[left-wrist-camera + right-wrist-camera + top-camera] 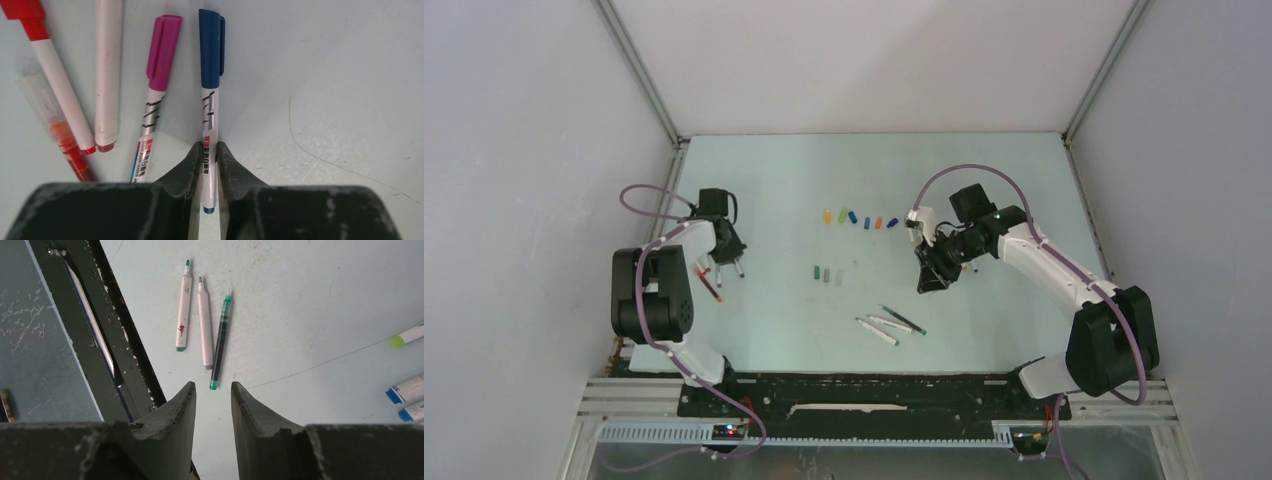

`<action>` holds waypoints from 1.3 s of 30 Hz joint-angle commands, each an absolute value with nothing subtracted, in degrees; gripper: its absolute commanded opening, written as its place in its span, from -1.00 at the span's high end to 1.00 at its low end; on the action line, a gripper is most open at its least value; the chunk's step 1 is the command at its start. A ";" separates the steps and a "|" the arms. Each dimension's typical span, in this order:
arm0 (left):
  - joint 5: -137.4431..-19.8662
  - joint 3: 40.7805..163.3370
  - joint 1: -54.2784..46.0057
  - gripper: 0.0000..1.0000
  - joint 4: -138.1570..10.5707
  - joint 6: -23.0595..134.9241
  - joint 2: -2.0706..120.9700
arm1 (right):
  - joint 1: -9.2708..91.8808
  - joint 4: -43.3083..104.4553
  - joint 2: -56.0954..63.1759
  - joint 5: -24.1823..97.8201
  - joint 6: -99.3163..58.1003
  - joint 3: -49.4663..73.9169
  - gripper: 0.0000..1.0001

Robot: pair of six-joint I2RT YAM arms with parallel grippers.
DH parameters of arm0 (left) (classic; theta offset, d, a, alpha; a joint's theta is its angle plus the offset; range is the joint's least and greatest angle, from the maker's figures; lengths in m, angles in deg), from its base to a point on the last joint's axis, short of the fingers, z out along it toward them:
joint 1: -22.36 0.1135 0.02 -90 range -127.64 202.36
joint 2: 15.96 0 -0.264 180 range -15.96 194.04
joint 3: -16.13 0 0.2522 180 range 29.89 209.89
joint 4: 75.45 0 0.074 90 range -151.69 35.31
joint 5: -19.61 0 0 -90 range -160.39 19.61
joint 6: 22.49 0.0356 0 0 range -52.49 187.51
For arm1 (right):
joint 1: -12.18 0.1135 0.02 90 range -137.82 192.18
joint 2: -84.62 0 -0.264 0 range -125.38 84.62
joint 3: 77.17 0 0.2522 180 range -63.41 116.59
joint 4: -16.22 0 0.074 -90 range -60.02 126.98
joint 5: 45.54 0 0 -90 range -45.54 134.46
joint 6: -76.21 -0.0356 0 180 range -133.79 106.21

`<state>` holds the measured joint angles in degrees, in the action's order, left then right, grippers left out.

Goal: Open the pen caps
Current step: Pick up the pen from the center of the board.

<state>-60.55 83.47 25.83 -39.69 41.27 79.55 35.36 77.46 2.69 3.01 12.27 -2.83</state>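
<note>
Left pincer (210, 148) pinching blue pen (210, 112) barrel, blue cap (211, 47) still on its far end; right pincer (213, 388) hanging spread, empty. Likely needing firm hold and straight pull on cap.

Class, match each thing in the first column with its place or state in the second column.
Things:
1. white pen with a dark blue cap
2. white pen with a magenta cap
3. translucent green pen
4. row of small loose coloured caps

Places or states:
A. uncapped, just ahead of the right gripper
B. between the fingers of the left gripper
C. capped, beside the blue-capped one, outside the fingers
D. off any pen, in the middle of the pale table

Pairs: 1-B, 2-C, 3-A, 4-D
</note>
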 commanded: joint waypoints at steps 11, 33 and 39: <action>-72.16 82.56 22.89 0.66 -39.30 42.13 77.79 | 35.24 77.40 4.62 1.88 13.19 -1.10 0.30; -71.73 82.75 21.51 0.90 -38.58 43.43 77.44 | 34.34 77.68 5.58 0.86 13.27 -1.09 0.30; -71.47 78.94 19.82 0.97 -41.74 42.73 70.77 | 34.28 77.88 6.21 -0.52 13.53 -1.11 0.30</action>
<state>-71.10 82.31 20.91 -39.67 42.13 77.67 34.53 77.75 4.07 1.81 12.53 -2.83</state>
